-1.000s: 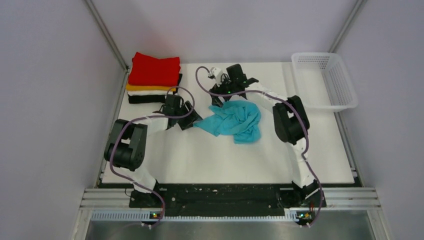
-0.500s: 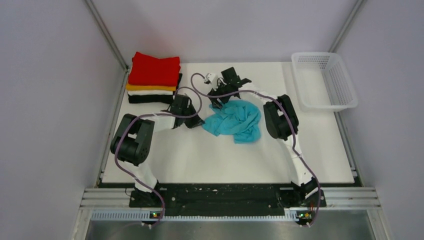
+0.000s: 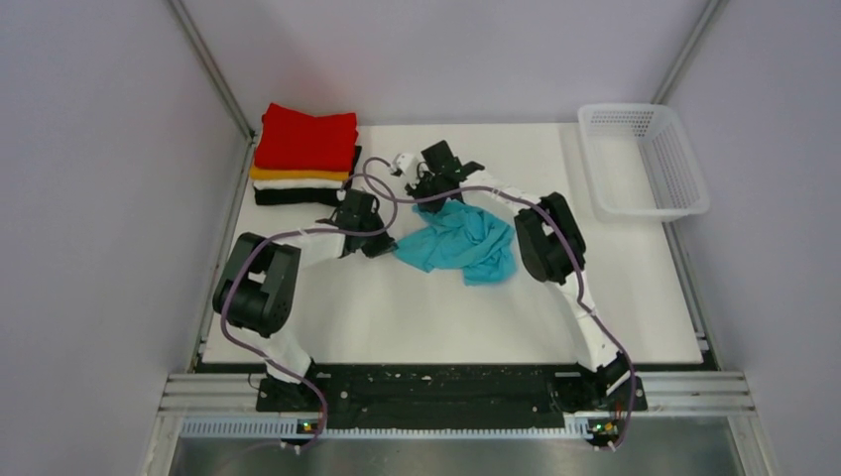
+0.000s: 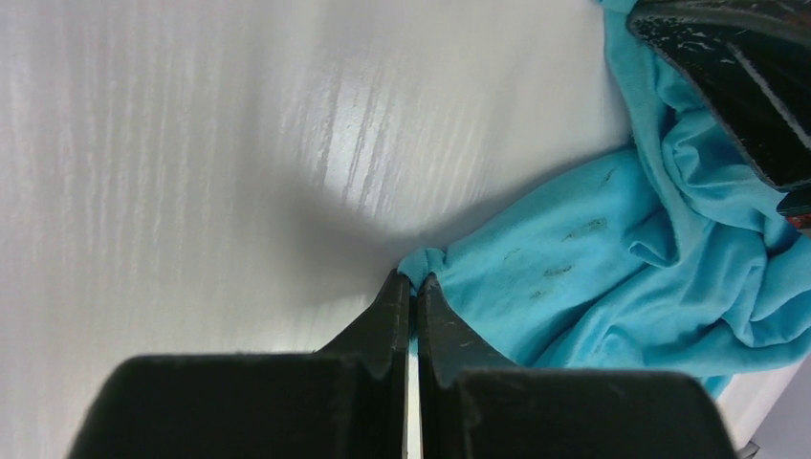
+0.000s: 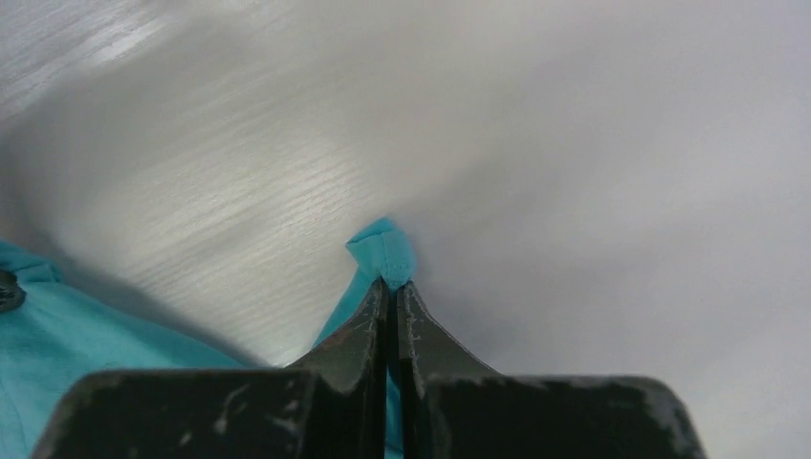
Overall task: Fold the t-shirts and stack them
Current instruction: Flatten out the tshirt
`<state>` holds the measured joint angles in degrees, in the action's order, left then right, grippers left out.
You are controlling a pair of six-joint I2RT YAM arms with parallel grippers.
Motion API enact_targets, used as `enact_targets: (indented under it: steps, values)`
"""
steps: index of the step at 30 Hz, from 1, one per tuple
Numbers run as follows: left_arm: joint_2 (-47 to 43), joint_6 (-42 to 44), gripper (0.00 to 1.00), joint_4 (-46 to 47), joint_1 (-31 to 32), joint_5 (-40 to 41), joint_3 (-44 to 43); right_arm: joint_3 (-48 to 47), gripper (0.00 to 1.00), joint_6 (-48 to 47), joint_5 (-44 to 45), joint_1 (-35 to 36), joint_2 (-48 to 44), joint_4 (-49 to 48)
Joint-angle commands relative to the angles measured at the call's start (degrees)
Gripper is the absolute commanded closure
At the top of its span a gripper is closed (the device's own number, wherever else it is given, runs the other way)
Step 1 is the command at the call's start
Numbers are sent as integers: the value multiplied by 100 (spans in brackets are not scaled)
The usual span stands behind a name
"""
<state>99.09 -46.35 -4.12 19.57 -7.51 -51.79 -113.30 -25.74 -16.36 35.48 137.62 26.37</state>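
A crumpled turquoise-blue t-shirt (image 3: 466,241) lies near the middle of the white table. My left gripper (image 3: 388,243) is shut on a corner of its left edge; the left wrist view shows the blue t-shirt (image 4: 612,277) pinched at the tips of the left gripper (image 4: 413,283). My right gripper (image 3: 433,195) is shut on the shirt's far edge. In the right wrist view a small fold of the blue t-shirt (image 5: 383,251) sticks out past the closed tips of the right gripper (image 5: 392,287). A stack of folded t-shirts (image 3: 305,154), red on top, then orange, white and black, sits at the far left.
A white mesh basket (image 3: 643,161) stands at the far right corner of the table (image 3: 436,317). Grey walls enclose the table on both sides and at the back. The right arm's elbow (image 3: 545,238) hangs just right of the blue shirt.
Both grippers have closed on the blue shirt, the left first, then the right. The right gripper has moved down and the shirt's left edge has shifted slightly.
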Motion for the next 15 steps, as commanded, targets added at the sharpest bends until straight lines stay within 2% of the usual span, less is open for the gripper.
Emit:
enact_targets:
  steps: [1, 4, 8, 12, 15]
  values:
    - [-335, 173, 100, -467, -20, 430, 90, 459, 100, 430, 1218, 124, -367, -227]
    - [-672, 187, 100, -644, -20, 611, 88, 1414, 100, 1273, 2451, 125, -1329, -1868]
    - [-1543, 204, 100, -826, -17, 1065, 309, 3002, 100, 2001, 3505, 130, -2953, -3639]
    - [-2584, 234, 100, -1141, -19, 1606, 472, 4468, 100, 2302, 4536, 130, -4485, -4751]
    - [-3412, 283, 100, -1408, -20, 1836, 476, 5203, 100, 2388, 4892, 125, -5635, -5018]
